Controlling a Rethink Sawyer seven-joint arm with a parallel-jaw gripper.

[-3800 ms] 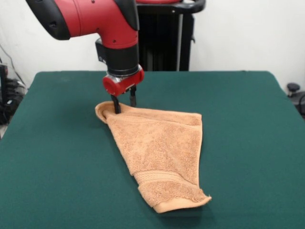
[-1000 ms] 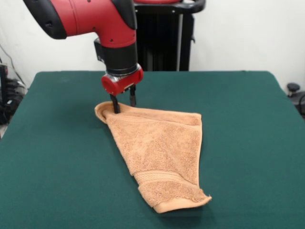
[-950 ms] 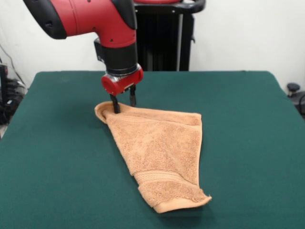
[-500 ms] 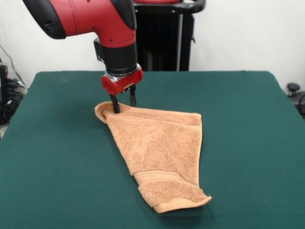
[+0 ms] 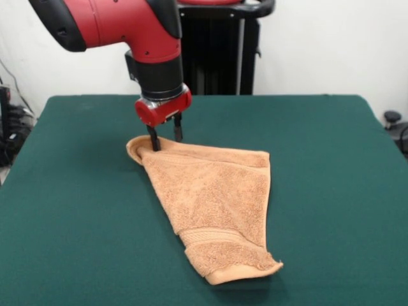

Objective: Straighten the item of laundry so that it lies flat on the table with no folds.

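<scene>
Towel [image 5: 213,207] folded (triangular) on table [image 5: 331,178]; gripper [image 5: 166,140] at far corner.

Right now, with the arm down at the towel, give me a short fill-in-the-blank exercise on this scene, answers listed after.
1. The towel lies on a table whose top is dark ____.
2. The gripper meets the towel at its ____ corner, the one farthest from the camera.
3. The arm above the gripper is black and ____.
4. The woven band runs across the towel near its ____ end, closest to the camera.

Missing words: green; far left; red; near
</scene>
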